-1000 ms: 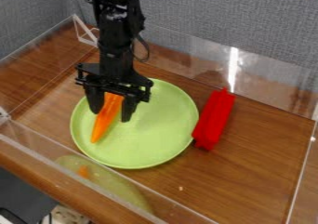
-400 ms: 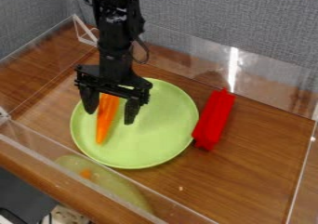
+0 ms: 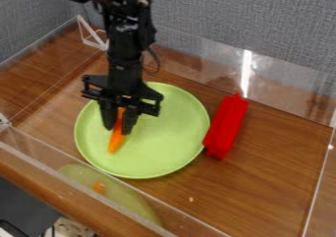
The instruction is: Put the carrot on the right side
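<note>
The orange carrot (image 3: 117, 135) lies on the left half of a light green plate (image 3: 174, 143). Its upper end sits between the black fingers of my gripper (image 3: 122, 117), which is shut on the carrot. The black arm comes straight down from the top of the view.
A red rectangular block (image 3: 226, 126) lies on the wooden table just right of the plate. Clear acrylic walls (image 3: 250, 69) fence the table at the back and front. A grey fabric panel stands behind on the left.
The fingers, spread wide around the carrot a second ago, have closed in on its upper end. The carrot has shifted and turned a little on the plate.
</note>
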Controlling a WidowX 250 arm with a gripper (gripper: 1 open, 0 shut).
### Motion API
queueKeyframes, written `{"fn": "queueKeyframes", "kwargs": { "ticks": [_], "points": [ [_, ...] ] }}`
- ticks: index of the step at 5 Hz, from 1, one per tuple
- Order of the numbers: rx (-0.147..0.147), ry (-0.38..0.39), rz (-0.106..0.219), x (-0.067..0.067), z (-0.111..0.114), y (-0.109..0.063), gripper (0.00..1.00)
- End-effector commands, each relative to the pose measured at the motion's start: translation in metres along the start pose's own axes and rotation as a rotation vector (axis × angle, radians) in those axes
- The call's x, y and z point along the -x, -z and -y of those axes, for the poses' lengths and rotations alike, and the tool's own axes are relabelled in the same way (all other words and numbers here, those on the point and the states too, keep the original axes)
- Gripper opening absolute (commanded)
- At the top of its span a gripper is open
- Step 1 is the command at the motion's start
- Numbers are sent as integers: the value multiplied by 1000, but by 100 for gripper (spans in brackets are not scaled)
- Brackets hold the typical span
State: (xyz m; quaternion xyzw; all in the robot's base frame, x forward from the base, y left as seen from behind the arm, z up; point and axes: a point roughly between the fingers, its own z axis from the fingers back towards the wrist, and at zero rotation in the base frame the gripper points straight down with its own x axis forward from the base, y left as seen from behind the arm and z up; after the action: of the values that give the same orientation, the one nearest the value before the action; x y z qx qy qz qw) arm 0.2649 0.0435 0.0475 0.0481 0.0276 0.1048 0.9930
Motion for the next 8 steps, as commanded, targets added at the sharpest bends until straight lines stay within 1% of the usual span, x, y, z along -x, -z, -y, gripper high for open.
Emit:
{"fn": "queueKeyframes", "kwargs": {
  "ticks": [1, 2, 3, 4, 5, 6, 7, 8],
  "points": [
    [4, 30, 104, -5, 17, -43, 0],
    [4, 75, 165, -2, 34, -77, 0],
    [22, 157, 211, 3, 68, -107, 0],
    [54, 229, 211, 9, 104, -106, 0],
    [58, 242, 186, 19, 85, -93, 100],
    [56, 246, 155, 25, 68, -78, 100],
    [39, 244, 158, 19, 37, -66, 100],
    [29, 245, 162, 12, 12, -53, 100]
  ]
}}
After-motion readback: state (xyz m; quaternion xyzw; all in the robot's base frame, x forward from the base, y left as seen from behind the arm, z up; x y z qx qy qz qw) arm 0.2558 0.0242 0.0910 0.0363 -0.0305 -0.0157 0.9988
